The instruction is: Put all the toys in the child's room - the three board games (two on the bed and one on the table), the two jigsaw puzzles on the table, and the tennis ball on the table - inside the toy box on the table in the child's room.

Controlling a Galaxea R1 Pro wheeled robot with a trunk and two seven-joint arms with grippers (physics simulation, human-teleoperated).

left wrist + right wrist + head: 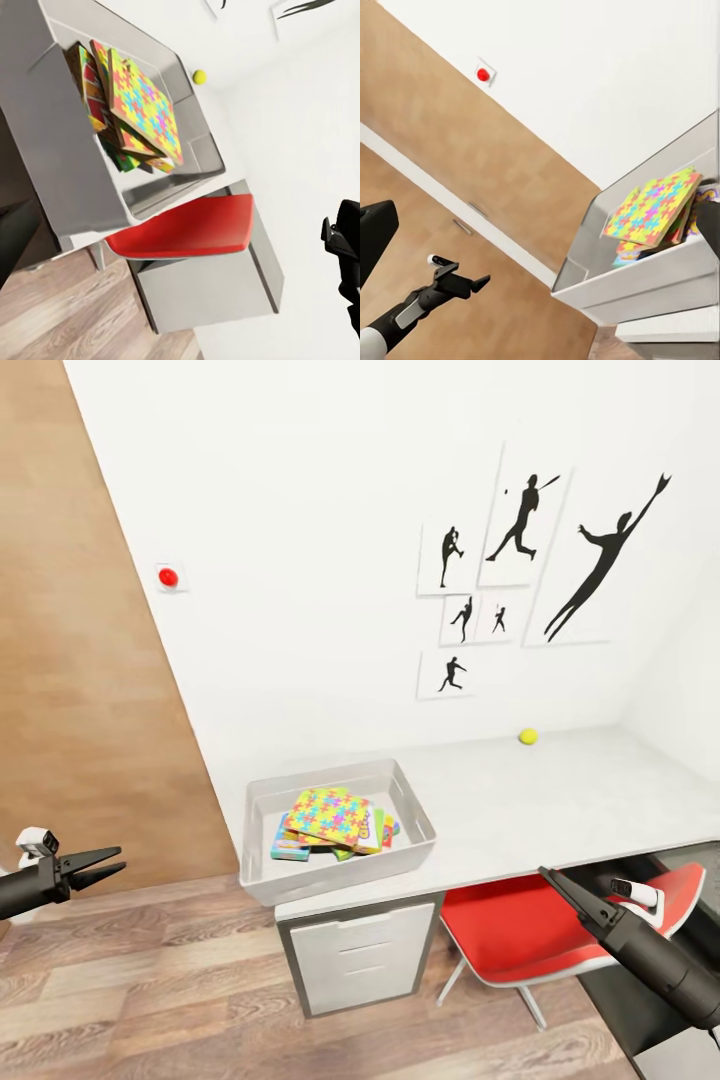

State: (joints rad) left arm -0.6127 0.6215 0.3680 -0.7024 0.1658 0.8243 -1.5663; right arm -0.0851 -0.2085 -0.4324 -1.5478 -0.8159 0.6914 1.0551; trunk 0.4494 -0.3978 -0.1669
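On the worktop (560, 810), the toy box (262, 838) already holds a jigsaw puzzle (328, 814) atop stacked board games. The tennis ball (528, 736) lies near the wall, at twelve o'clock from the nearer right pincer (549, 877), which is open; left pincer (108, 863) is released, empty.

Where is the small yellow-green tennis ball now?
In the head view, the tennis ball lies on the pale desk top against the white wall, right of the grey toy box.
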